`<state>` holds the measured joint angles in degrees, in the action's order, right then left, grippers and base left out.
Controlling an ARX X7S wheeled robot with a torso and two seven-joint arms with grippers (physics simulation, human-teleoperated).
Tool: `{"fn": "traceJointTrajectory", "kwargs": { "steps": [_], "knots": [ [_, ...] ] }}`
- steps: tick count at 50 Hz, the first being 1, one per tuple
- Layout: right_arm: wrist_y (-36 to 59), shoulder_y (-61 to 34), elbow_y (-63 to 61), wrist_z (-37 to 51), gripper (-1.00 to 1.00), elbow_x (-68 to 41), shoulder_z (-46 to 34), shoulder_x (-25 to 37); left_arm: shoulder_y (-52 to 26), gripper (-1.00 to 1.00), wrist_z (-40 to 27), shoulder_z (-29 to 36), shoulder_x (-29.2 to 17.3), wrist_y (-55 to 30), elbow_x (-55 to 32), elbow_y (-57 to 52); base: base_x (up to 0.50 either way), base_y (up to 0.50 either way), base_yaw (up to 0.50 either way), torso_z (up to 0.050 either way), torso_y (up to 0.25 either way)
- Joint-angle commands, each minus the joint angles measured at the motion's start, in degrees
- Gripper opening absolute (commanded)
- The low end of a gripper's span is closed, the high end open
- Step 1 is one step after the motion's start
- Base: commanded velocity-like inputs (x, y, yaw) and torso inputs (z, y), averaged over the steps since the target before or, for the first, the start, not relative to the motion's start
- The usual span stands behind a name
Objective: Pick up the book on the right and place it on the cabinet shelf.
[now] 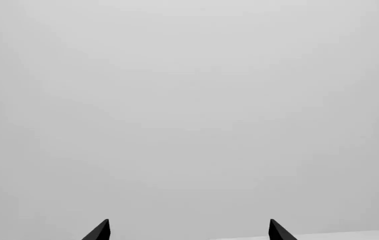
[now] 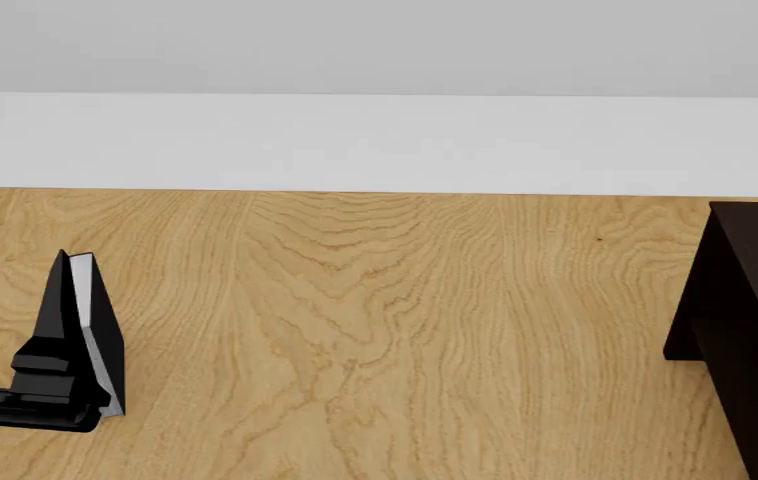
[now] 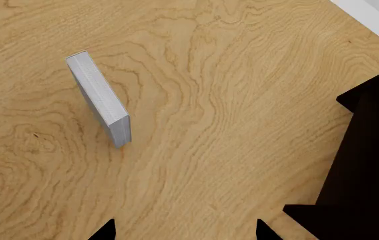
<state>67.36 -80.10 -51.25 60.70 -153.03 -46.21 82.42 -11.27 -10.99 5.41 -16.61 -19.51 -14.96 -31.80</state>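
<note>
The book (image 3: 99, 97), a thick stiff grey hardcover, stands on edge on the table (image 3: 209, 125), well apart from the cabinet shelf (image 3: 369, 165), below the empty, spread right hand (image 3: 186, 231); likely weighty and smooth, best pinched across both covers; left hand (image 1: 189, 230) also open.
</note>
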Motion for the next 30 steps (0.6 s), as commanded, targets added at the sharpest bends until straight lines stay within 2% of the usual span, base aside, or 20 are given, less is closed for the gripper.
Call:
{"fn": "traceJointTrajectory", "kwargs": {
  "steps": [1, 24, 27, 30],
  "knots": [
    [-2.4, 4.3, -3.9, -4.7, 1.00, 4.1, -0.8, 1.9, 0.0, 1.00, -0.2, 0.0, -0.4, -0.1, -0.4, -0.3, 0.00, 0.00, 0.00, 0.000, 0.000],
    [-4.4, 8.2, -8.6, -3.6, 1.00, 4.5, -1.7, 1.8, 0.2, 1.00, -0.7, 0.3, -0.9, 0.3, -0.8, -0.5, 0.00, 0.00, 0.00, 0.000, 0.000],
    [-4.3, 12.6, -8.7, -3.1, 1.00, 5.0, 1.2, 1.2, 0.3, 1.00, -0.8, 0.4, -1.0, 0.2, -0.9, -0.7, 0.00, 0.00, 0.00, 0.000, 0.000],
    [-3.8, 20.6, -8.7, -1.3, 1.00, 4.6, 8.3, 0.4, 0.2, 1.00, -0.7, 0.4, -1.0, 0.3, -0.9, -0.5, 0.00, 0.00, 0.00, 0.000, 0.000]
  ]
}}
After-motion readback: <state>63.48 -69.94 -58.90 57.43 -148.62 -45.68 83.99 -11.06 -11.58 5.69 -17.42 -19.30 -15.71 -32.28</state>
